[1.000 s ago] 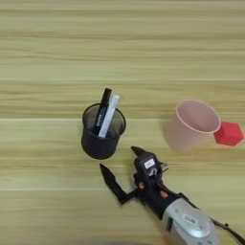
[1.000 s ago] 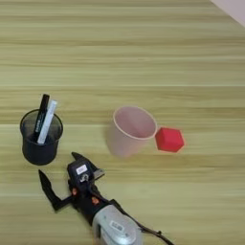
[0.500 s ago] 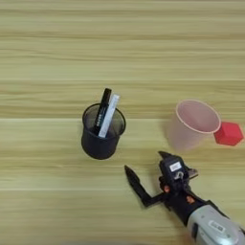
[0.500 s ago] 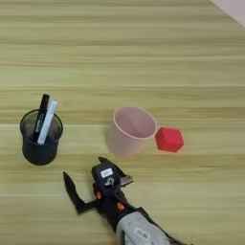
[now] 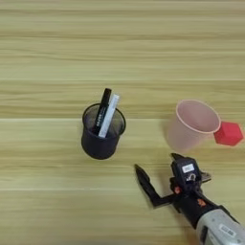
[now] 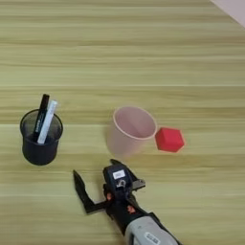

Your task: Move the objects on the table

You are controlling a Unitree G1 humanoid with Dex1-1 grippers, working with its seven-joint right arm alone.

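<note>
A dark see-through pen cup (image 5: 100, 139) stands left of centre on the table (image 5: 48, 48), holding a black marker (image 5: 102, 111) and a white marker (image 5: 110, 115). To its right a pale pink cup (image 5: 191, 125) stands upright, and a small red block (image 5: 228, 133) sits close against that cup's right side. My right gripper (image 5: 157, 162) comes in from the bottom right. It is open, low over the wood just in front of the pink cup (image 6: 129, 131), with nothing between its fingers. One finger (image 5: 143, 179) points toward the pen cup; the other lies near the pink cup's base.
The silver forearm (image 6: 148, 234) runs off the bottom edge. A pale corner beyond the table edge (image 6: 234, 7) shows at the top right. Bare wood stretches across the far half of the table.
My gripper has moved to the right, from in front of the pen cup to in front of the pink cup, staying open. The cups and the block have not moved.
</note>
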